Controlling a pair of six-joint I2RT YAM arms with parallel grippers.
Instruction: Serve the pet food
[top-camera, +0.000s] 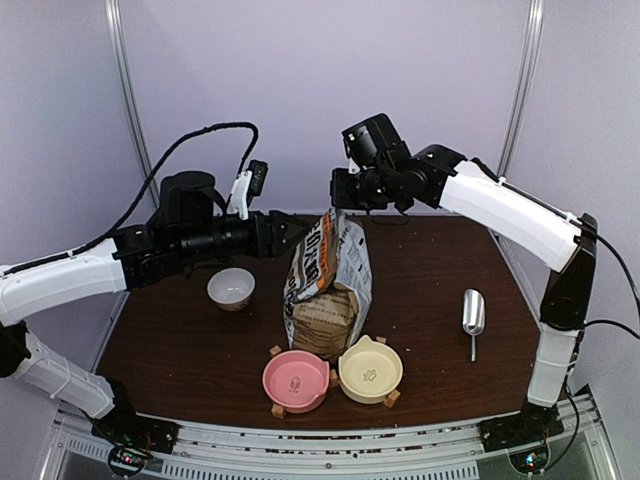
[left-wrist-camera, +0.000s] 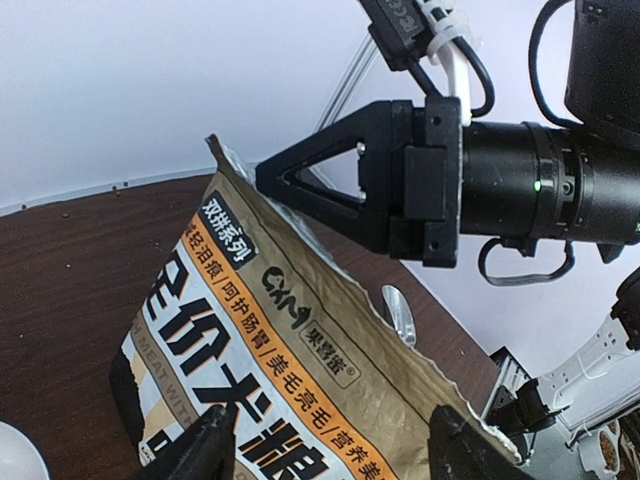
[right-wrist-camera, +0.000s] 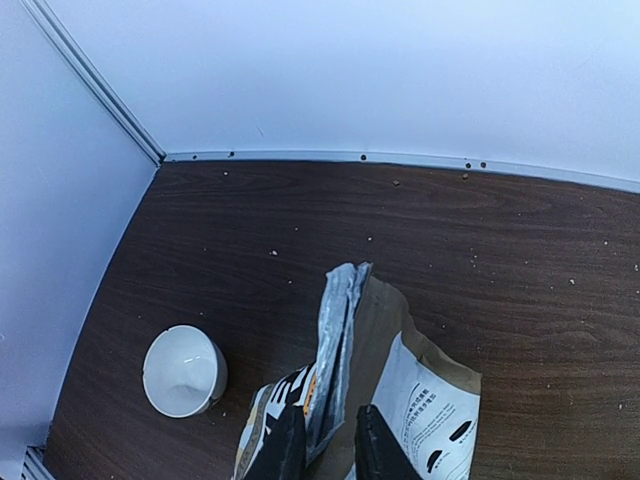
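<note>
Step in hand, as we judge it: opening the paper bag (top-camera: 325, 290), before any scooping or pouring.

- The bag stands upright mid-table and is our landmark.
- The right gripper (right-wrist-camera: 330, 445) is above the bag. Its fingers are still slightly apart around the silver-lined top edge, one on each side of the fold.
- The left gripper (top-camera: 286, 232) is just left of the bag's top, with its jaws spread wide. The printed face sits between the fingers in the wrist view. We cannot tell whether they touch it.
- No pet food is in sight. We take it to be inside the bag. Only stray specks lie on the table (top-camera: 180, 350) behind the bag.
- The pink bowl (top-camera: 296, 380) and cream bowl (top-camera: 370, 370) are just in front of the bag, both empty. The white bowl (top-camera: 231, 288) is to its left, and the scoop (top-camera: 473, 312) is well to its right.

Next move, our reading: the right jaws need to close on the edge, and the left jaws on the opposite lip. The two arms should then part the mouth gently, holding the bag upright so it neither tips nor tears.
</note>
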